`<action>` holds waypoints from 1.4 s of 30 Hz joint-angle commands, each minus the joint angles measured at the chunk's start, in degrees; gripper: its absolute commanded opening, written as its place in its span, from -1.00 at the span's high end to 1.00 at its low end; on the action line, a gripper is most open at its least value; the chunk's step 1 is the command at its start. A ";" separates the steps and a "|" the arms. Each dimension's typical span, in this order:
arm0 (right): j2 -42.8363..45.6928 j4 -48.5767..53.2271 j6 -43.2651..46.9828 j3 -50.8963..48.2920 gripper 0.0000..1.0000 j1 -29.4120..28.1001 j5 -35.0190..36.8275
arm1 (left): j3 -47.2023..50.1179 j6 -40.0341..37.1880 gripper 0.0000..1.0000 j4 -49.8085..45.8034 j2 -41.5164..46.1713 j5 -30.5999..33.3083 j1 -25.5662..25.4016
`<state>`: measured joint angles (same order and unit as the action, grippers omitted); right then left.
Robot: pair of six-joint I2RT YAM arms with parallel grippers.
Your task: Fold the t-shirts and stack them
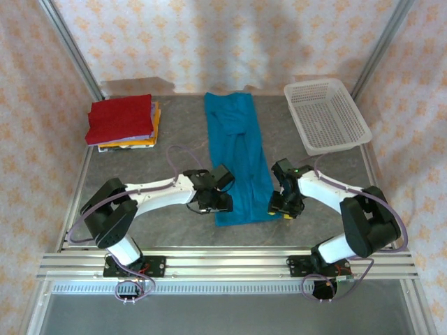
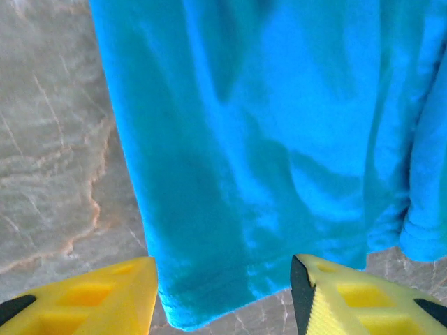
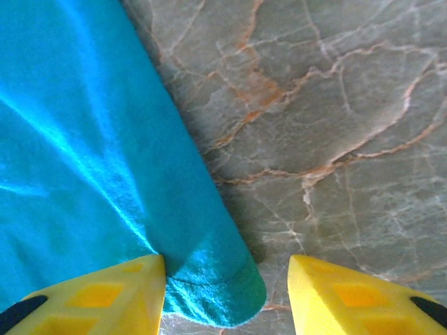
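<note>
**Both grippers spread wide at the teal t-shirt's point(image 1: 237, 150) near hem**

The left gripper point(image 2: 223, 271), released, has the hem between its fingers. The right gripper point(image 3: 225, 271), also released, frames the other corner by its left finger point(image 3: 105, 296). Beyond the left gripper lie the folded shirts point(image 1: 122, 122).

teal t-shirt point(image 1: 238, 157): narrow lengthwise strip, table centre | folded stack point(image 1: 123, 123): red topmost, far-left

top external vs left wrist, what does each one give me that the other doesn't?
Top external: folded stack topped by a red tee, white basket, right gripper at the teal shirt's near right corner. Left wrist: hem close-up, left gripper open astride its near left corner. Both: teal shirt lying on the grey table.
</note>
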<state>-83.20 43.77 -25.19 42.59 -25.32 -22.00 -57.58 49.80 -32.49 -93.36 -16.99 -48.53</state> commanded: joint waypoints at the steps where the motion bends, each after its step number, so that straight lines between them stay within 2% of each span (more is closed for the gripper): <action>1: -0.47 -2.70 0.47 -1.94 0.09 0.27 -1.49 | 2.55 4.18 -0.08 0.43 1.98 2.88 -0.73; 5: -0.85 -4.04 0.51 -2.58 0.25 0.21 -3.04 | 3.05 3.58 -0.06 -2.37 1.48 4.60 -1.79; 8: -0.33 -4.34 0.41 -3.07 0.42 0.27 -3.38 | 4.74 3.67 0.04 -2.07 2.77 7.12 -2.44; 11: 0.38 -5.05 0.41 -3.48 0.46 0.26 -3.97 | 8.09 5.07 0.14 5.07 3.49 5.05 -2.60; 16: 0.97 -6.09 -0.03 -3.56 0.52 0.25 -5.64 | 7.74 4.29 0.18 7.30 1.83 2.26 -2.55; 22: 1.23 -6.71 -0.57 -3.96 0.81 0.27 -8.59 | 8.26 4.25 0.34 10.60 1.02 -1.16 -2.79; 26: 2.22 -7.02 -1.33 -4.61 0.82 0.21 -11.23 | 8.45 4.68 0.35 11.06 0.32 -2.25 -2.94; 31: 3.45 -6.28 -1.67 -5.23 0.82 0.19 -10.70 | 7.95 4.78 0.38 8.27 -0.34 -1.36 -3.34; 34: 4.23 -5.72 -1.87 -5.23 0.82 0.16 -10.56 | 8.18 4.83 0.55 8.00 0.27 -0.67 -3.49; 38: 5.76 -3.79 -2.09 -5.35 0.87 0.18 -11.36 | 8.35 4.97 0.96 7.04 1.46 -0.67 -3.58; 42: 6.46 -3.13 -3.52 -7.10 0.96 -2.53 -14.49 | 7.15 3.68 1.00 -0.02 2.53 2.42 -4.80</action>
<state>-77.73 37.67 -27.16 37.15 -25.71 -34.11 -49.67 54.33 -25.02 -92.71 -17.93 -52.18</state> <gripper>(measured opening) 0.048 0.051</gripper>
